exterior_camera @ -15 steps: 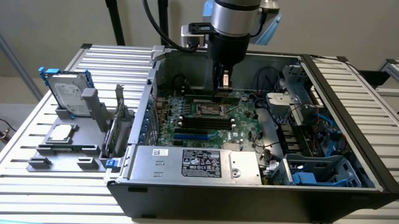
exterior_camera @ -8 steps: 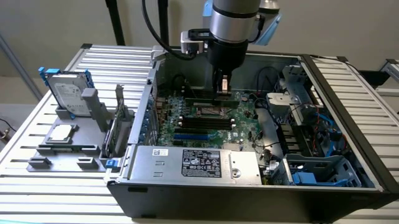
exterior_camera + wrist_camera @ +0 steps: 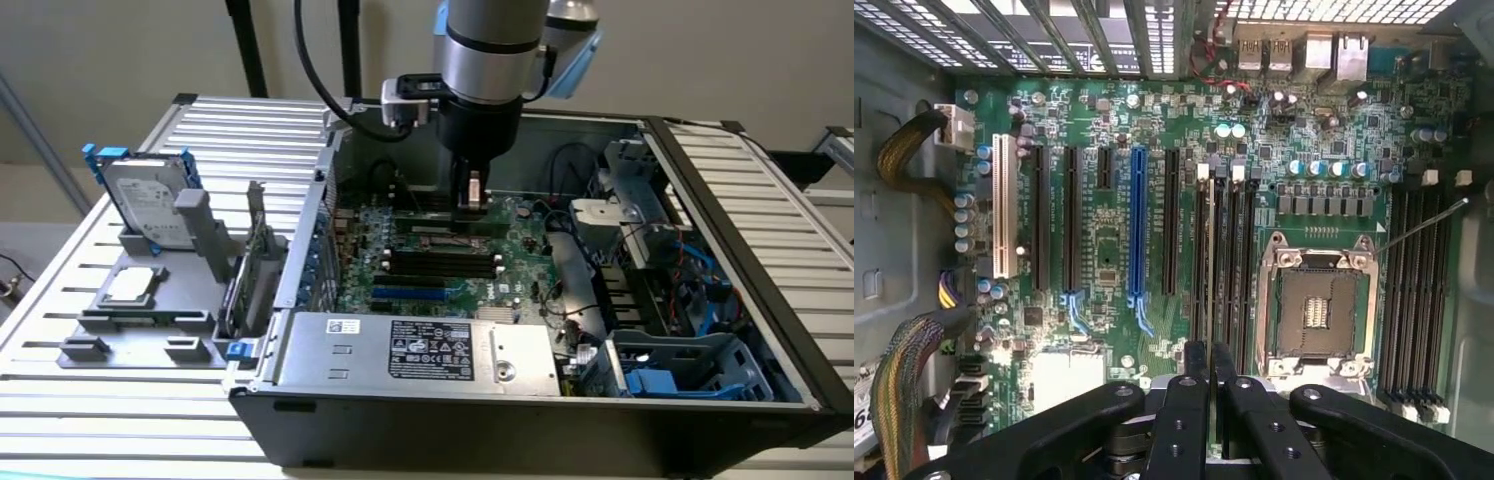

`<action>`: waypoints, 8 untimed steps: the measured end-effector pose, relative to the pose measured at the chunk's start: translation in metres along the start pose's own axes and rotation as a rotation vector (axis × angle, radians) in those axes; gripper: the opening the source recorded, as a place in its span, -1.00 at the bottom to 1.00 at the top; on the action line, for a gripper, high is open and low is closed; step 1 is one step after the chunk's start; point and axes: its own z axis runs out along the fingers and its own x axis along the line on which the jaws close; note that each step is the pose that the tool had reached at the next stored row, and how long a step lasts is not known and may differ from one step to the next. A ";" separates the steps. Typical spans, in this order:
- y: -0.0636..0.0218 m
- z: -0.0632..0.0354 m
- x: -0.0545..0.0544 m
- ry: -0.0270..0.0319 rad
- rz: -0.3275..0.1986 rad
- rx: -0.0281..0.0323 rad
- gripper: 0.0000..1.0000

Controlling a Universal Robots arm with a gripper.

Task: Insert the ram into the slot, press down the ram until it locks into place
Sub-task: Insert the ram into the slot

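Note:
My gripper hangs inside the open computer case, low over the green motherboard. In the wrist view its black fingers stand almost together, the gripper shut on the ram. The ram shows edge-on as a thin pale line running out from between the fingertips. It lies along a bank of long black slots with pale end clips, between the expansion slots and the processor socket. Whether its lower edge touches a slot, I cannot tell.
The processor socket sits beside the ram, with a second bank of black slots beyond it. A blue slot and cable bundles lie on the other side. A silver power supply fills the case front. A hard drive stands outside.

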 end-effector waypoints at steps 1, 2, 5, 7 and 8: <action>0.0003 0.0013 0.000 0.0002 0.002 0.0027 -0.74; 0.0005 0.0026 0.000 0.0003 0.003 0.0056 -0.74; 0.0012 0.0072 0.000 0.0019 0.005 0.0114 -0.74; 0.0016 0.0103 0.000 0.0055 0.005 0.0125 -0.74; 0.0017 0.0119 0.000 0.0081 0.005 0.0128 -0.74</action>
